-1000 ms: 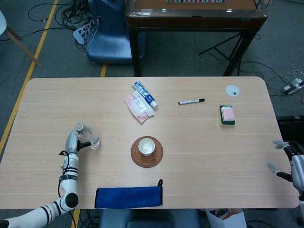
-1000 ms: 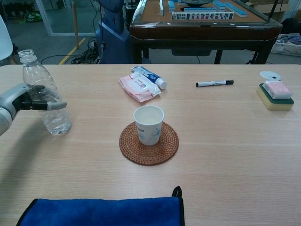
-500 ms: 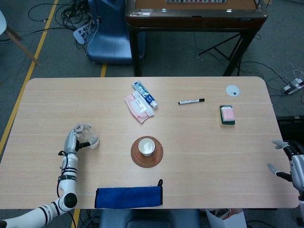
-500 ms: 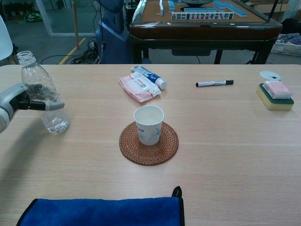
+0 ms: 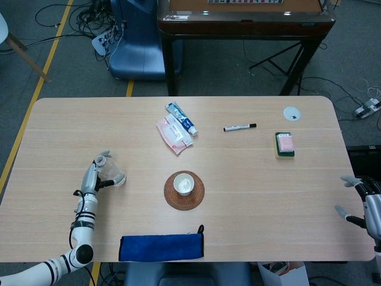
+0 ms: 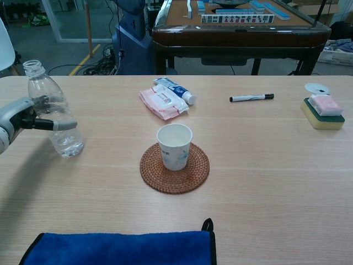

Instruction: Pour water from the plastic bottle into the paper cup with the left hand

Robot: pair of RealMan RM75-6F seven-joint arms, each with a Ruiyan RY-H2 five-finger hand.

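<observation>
From the head view, the paper cup (image 5: 184, 184) sits on a round mat (image 5: 184, 190) mid-desk, a blue cloth (image 5: 161, 246) in front. The right hand (image 5: 362, 202) hovers spread at the desk's edge.

From the chest view, the left hand (image 6: 25, 116) wraps the upright plastic bottle (image 6: 55, 112), well left of the cup.

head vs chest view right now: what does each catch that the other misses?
Head view only: the right hand, open at the table's right edge, and the left forearm. Chest view only: the paper cup's side print. Both: the left hand gripping the plastic bottle, the cup on its woven coaster, marker, sponge, blue towel.
</observation>
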